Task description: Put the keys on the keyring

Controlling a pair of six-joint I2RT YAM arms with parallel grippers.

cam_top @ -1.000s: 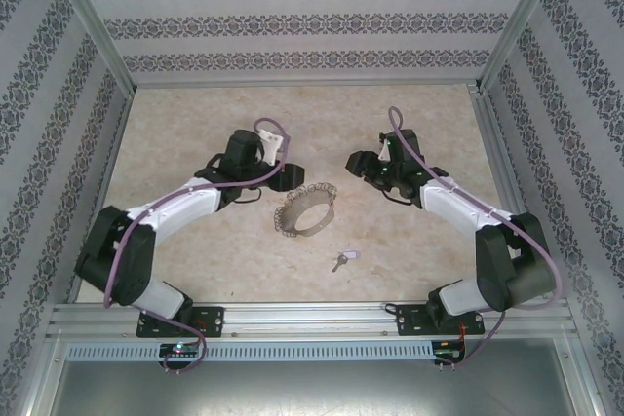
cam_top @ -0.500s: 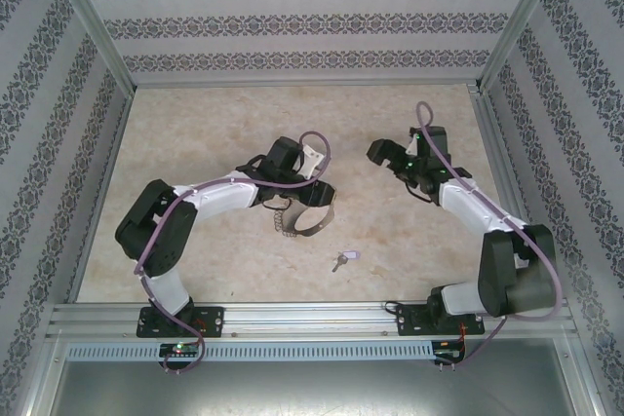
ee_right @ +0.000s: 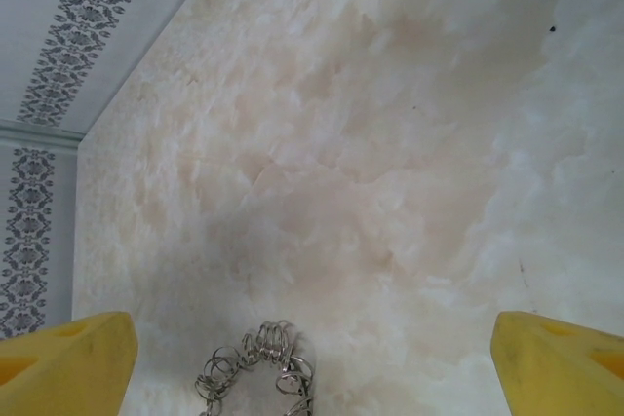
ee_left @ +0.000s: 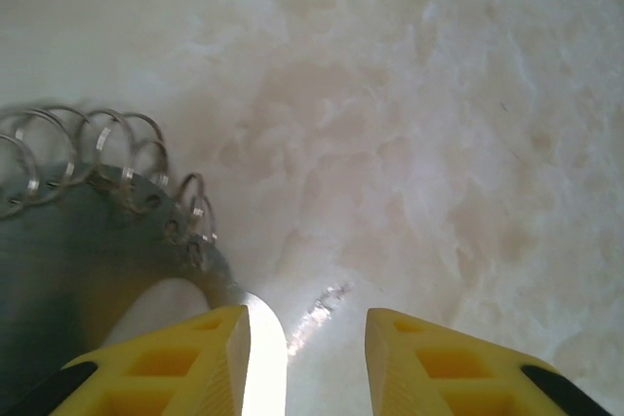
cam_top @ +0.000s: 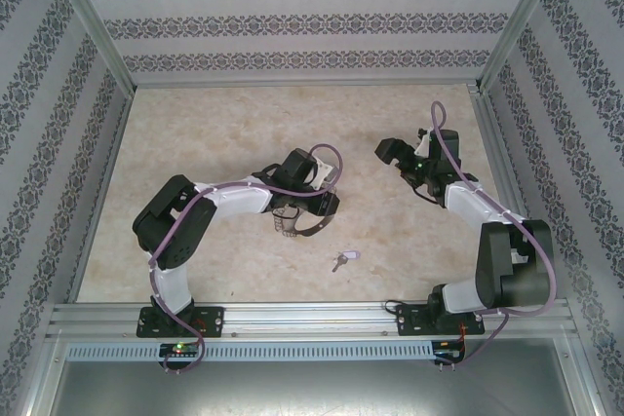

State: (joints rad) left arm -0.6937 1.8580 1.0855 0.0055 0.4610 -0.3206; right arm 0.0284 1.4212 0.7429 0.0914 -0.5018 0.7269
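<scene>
top: left gripper [cam_top: 317, 209] is sitting over the keyring [cam_top: 292, 224] mid-table [cam_top: 224, 124], the key [cam_top: 341, 260] is lying nearer the bases, apart from it. right gripper [cam_top: 395, 153] is hanging well off to the right.
left wrist: fingers [ee_left: 195, 358] are standing partly apart, the ring's rim is running in beside one.
right wrist: fingers [ee_right: 68, 353] are standing wide apart, gripping nothing.

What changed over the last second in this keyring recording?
The left claw swung to the right and nearer the arm bases, ending over the ring. Its fingers sit at the rim with a gap between them. The right claw drew back to the right and is wide open. Nothing was picked up. The key and the ring lie about where they were.
</scene>
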